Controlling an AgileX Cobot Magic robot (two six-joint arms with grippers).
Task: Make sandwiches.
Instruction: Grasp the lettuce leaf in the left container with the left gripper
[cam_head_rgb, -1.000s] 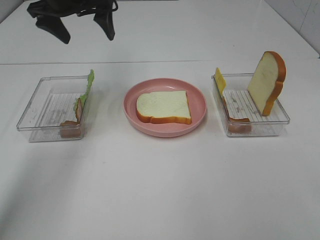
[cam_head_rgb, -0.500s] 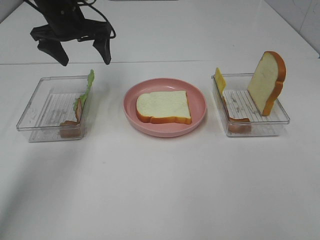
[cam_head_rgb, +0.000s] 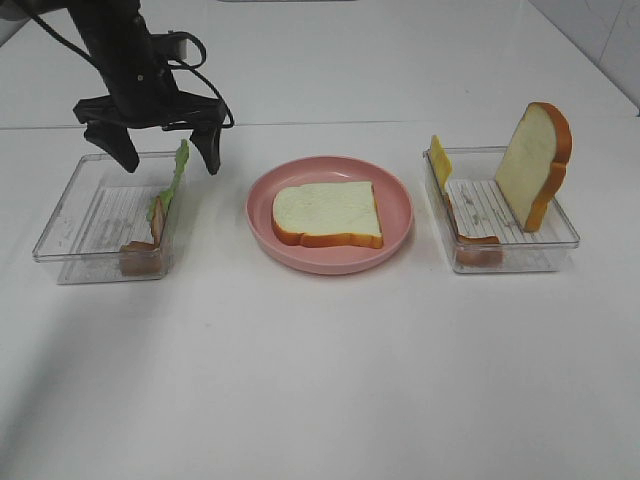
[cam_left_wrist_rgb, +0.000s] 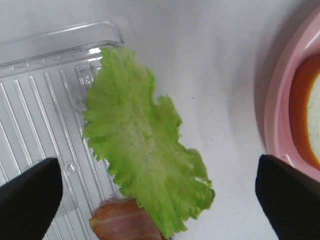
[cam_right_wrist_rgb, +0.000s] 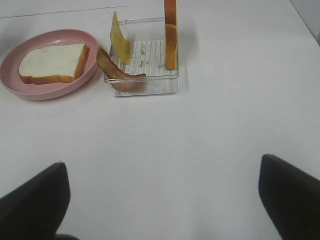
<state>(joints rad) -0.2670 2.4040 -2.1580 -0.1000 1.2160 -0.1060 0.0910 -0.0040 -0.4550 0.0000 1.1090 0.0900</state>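
- Right gripper (cam_right_wrist_rgb: 161, 167): seen only by its own wrist camera. Released, jaws wide over bare tabletop (cam_head_rgb: 320, 380), grasping nothing.
- Pink plate (cam_head_rgb: 330, 266), centre: one bread slice (cam_head_rgb: 328, 213) lies flat, long axis left to right.
- Left clear tray (cam_head_rgb: 70, 215): the lettuce (cam_head_rgb: 176, 175) stands on edge against the plate-side wall, long axis near to far. Bacon (cam_head_rgb: 140, 250) sits at the near corner, blurred by the wall.
- Right clear tray (cam_head_rgb: 560, 240): cheese (cam_head_rgb: 439, 158) and a second bacon strip (cam_head_rgb: 470, 235) lean at the plate side. A second bread slice (cam_head_rgb: 535, 160) stands upright, dome up.
- Left gripper (cam_head_rgb: 171, 162): released, jaws straddling the lettuce's far end, apart from it.
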